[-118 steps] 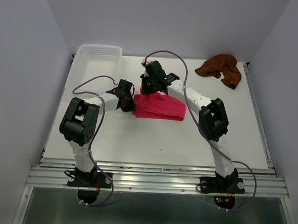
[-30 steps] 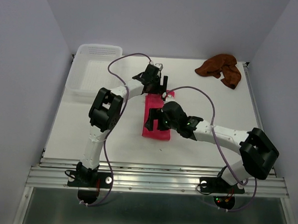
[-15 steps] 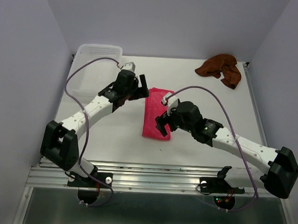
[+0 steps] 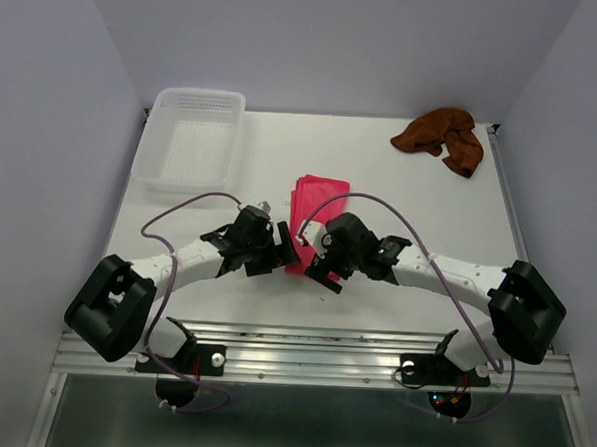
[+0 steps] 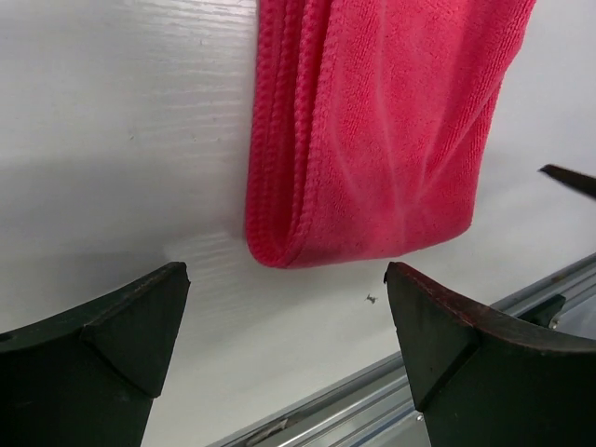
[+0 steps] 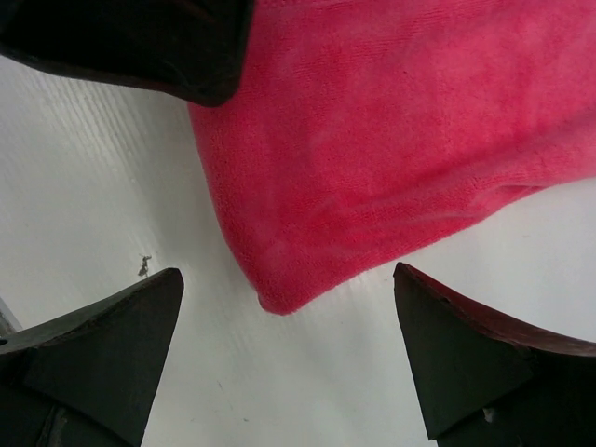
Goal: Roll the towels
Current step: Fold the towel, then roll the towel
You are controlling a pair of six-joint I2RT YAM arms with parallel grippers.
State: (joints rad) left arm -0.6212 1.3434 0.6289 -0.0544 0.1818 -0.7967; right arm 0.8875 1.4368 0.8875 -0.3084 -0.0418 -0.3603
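Observation:
The bright pink-red towel (image 4: pixel 316 202) lies folded into a long narrow strip at mid-table, running from far to near. Both grippers meet at its near end. My left gripper (image 4: pixel 282 252) comes in from the left and stands open; in the left wrist view (image 5: pixel 289 321) the towel's folded end (image 5: pixel 372 140) lies just beyond the fingertips, with nothing between them. My right gripper (image 4: pixel 317 261) comes in from the right, also open; in its wrist view (image 6: pixel 289 321) the towel's corner (image 6: pixel 391 158) sits just ahead of the empty jaws. The rust brown towel (image 4: pixel 442 137) lies crumpled at the far right.
A translucent white plastic basket (image 4: pixel 162 144) stands at the far left corner. The table's metal front rail (image 5: pixel 391 386) runs close behind the left gripper. One dark finger of the left gripper (image 6: pixel 140 47) shows at the top of the right wrist view, close to the right gripper.
The left arm has swung from the towel's far left side down to its near end. The right gripper has shifted left to that same end. The towel lies as before.

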